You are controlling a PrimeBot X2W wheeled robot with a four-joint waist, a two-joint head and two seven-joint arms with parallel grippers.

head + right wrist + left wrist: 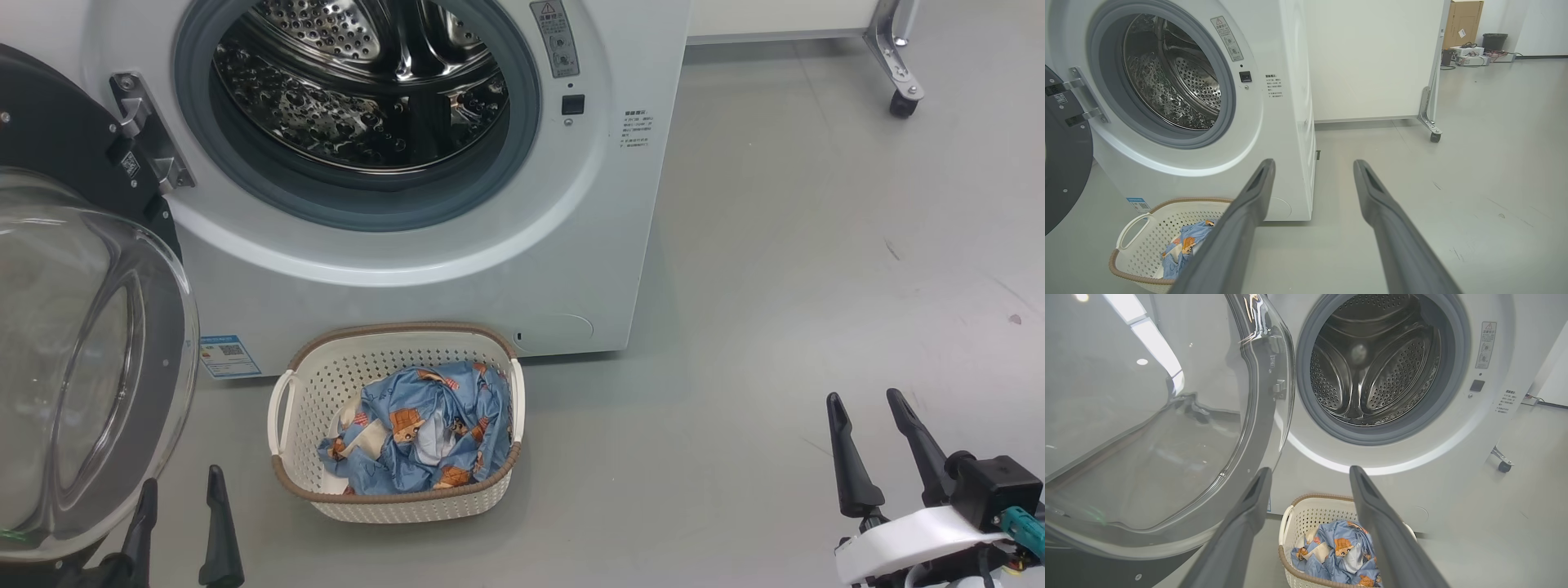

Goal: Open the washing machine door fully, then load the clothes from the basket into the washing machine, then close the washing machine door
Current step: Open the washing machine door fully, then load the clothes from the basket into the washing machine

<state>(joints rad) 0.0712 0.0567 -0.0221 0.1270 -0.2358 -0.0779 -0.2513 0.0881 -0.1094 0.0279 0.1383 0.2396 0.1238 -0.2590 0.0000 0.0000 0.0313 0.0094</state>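
One blue label sticker [229, 355] on the washing machine [531, 278], unreadable.

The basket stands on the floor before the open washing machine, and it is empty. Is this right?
Not quite. The basket is not empty: the clothes lie in it, as the head view shows. It does stand on the floor before the open washing machine.

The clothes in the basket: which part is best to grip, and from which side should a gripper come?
Grip the raised crumpled fold at the middle of the clothes, coming straight down from above: the basket walls close every side, and only its top is open.
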